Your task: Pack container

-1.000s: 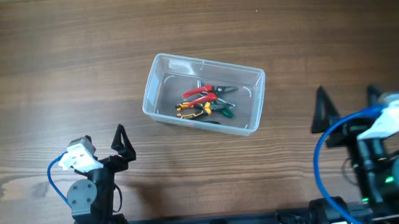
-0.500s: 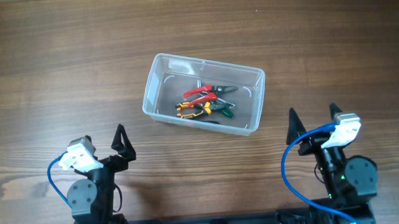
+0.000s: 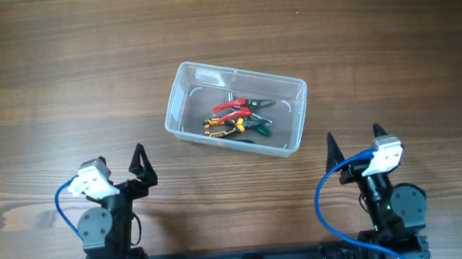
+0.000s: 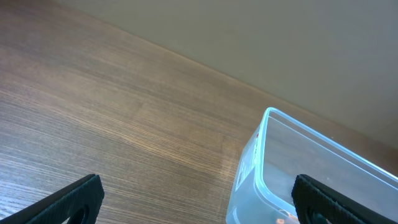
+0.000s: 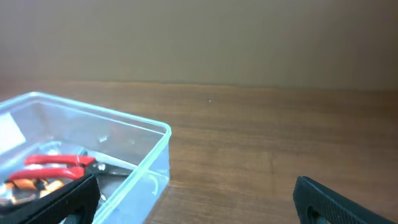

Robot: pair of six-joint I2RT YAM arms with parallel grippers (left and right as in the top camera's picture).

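Observation:
The clear plastic container (image 3: 298, 113) stands at mid-table. Inside lie red-handled pliers (image 3: 231, 106), orange-handled pliers (image 3: 223, 127) and a green-handled tool (image 3: 260, 128). My left gripper (image 3: 142, 165) is open and empty near the front left, well short of the container. My right gripper (image 3: 353, 148) is open and empty at the front right, just right of the container. The left wrist view shows the container's corner (image 4: 264, 149) between its open fingers (image 4: 198, 198). The right wrist view shows the container (image 5: 155, 163) with the red pliers (image 5: 56, 160) at left, and its fingers (image 5: 198, 198) wide apart.
The wooden table (image 3: 66, 67) stretches on all sides of the container. Blue cables loop by both arm bases at the front edge (image 3: 63, 206). A plain wall lies beyond the table's far edge in the wrist views.
My right arm has come down at the front right, gripper staying open. The left arm and the container have not moved.

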